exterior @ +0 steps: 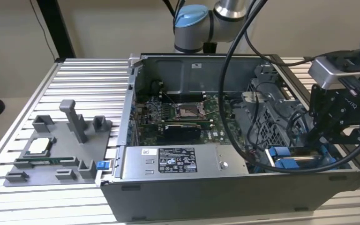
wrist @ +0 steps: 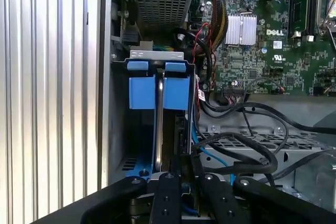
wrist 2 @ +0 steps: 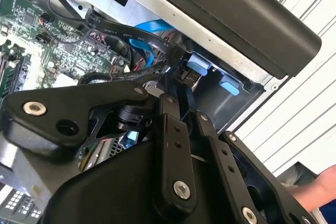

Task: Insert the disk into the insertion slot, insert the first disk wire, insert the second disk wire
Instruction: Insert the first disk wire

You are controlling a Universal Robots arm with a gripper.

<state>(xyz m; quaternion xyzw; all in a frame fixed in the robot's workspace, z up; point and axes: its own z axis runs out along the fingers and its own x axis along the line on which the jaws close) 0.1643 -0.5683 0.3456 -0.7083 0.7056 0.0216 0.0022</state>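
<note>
The disk [wrist: 158,124] stands edge-up in the insertion slot [wrist: 156,54], its bright blue frame [wrist: 144,92] at the slot's mouth. In the exterior view the blue frame [exterior: 290,161] shows at the case's near corner on the exterior view's right, with my gripper [exterior: 306,142] lowered just over it. My gripper [wrist: 181,179] hangs beside the disk's edge. In the second wrist view its fingers [wrist 2: 169,109] come together at the gripper tip [wrist 2: 182,78] on the plug of a black disk wire [wrist 2: 131,38], close to the blue tabs [wrist 2: 198,62].
The open computer case [exterior: 230,197] lies on a slatted metal table [exterior: 86,79]. Inside are the motherboard [exterior: 180,119], a grey labelled box [exterior: 174,161] and loose black cables [wrist: 247,150]. A grey fixture [exterior: 55,150] stands at the exterior view's left. A person's arm [wrist 2: 315,192] is nearby.
</note>
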